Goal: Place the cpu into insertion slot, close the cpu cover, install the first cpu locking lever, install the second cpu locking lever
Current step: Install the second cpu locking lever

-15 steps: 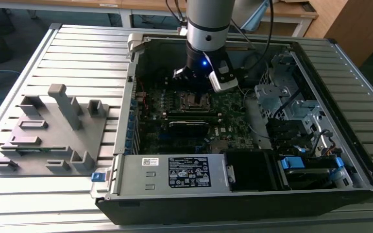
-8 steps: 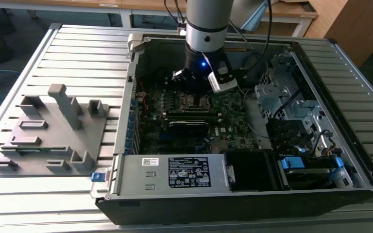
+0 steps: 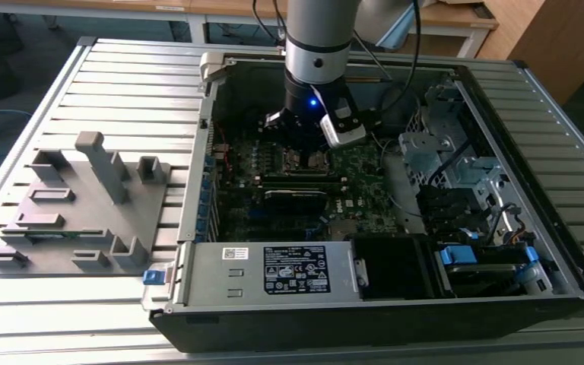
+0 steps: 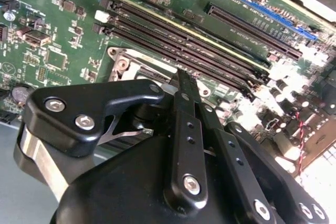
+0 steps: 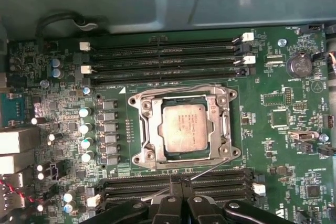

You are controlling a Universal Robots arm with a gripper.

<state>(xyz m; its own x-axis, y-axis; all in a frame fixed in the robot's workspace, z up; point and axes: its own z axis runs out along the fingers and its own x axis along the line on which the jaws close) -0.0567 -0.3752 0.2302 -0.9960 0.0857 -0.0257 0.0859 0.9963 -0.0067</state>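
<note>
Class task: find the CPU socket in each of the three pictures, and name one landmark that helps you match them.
Exterior view: the insertion slot sits just below the gripper, mid-motherboard.
First wrist view: the slot is central, the cpu in it and the cpu cover down around it.
Second wrist view: its silvery corner peeks out beside the gripper.
Shared landmark: the long memory slots alongside.

Closed-looking pincer (image 4: 181, 85) above insertion slot (image 4: 126, 64)

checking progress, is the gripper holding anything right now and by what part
Nothing. The gripper is shut and empty, fingers together above the memory slots; the cpu already sits in the insertion slot.
</note>
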